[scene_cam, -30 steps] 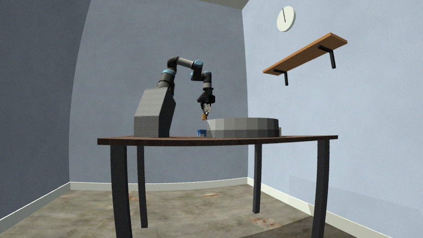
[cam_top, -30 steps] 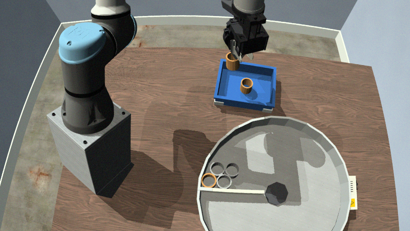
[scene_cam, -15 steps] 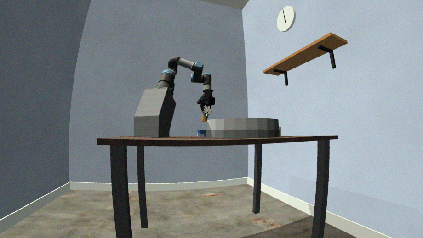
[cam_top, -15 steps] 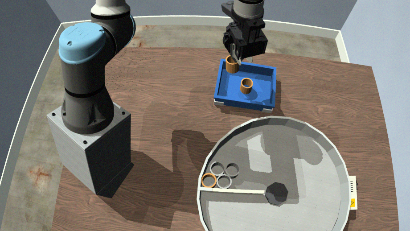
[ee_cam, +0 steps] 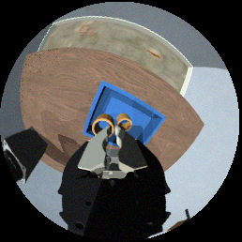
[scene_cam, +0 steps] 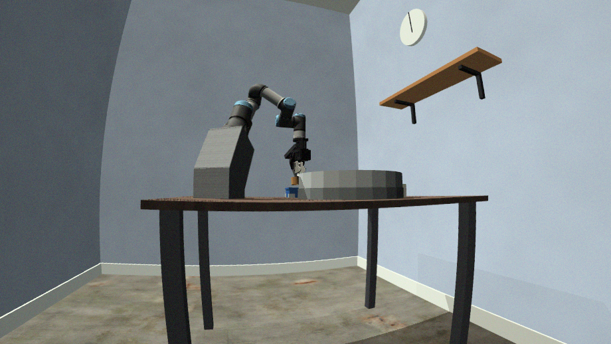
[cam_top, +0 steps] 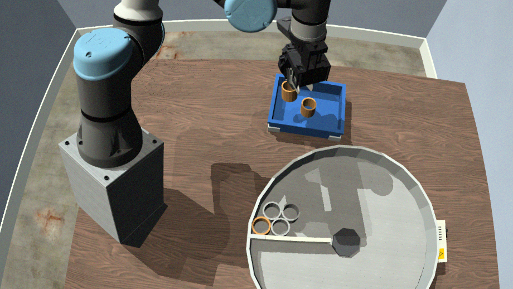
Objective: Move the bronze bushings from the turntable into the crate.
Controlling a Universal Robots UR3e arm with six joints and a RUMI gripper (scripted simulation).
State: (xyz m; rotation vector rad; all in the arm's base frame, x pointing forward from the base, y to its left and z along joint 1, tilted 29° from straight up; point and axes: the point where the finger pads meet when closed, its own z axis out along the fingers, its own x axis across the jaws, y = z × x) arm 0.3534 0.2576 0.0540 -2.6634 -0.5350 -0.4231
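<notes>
In the top view's upper middle, the gripper (cam_top: pixel 298 89) (scene_cam: pixel 299 172) (ee_cam: pixel 113 125) pinches a bronze bushing (cam_top: pixel 289 91) (scene_cam: pixel 294 180) (ee_cam: pixel 102 126) above the crate (cam_top: pixel 305 129) (scene_cam: pixel 291 189) (ee_cam: pixel 94 109).

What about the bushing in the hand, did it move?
Yes, the held bushing went down, closer to the blue crate.
</notes>
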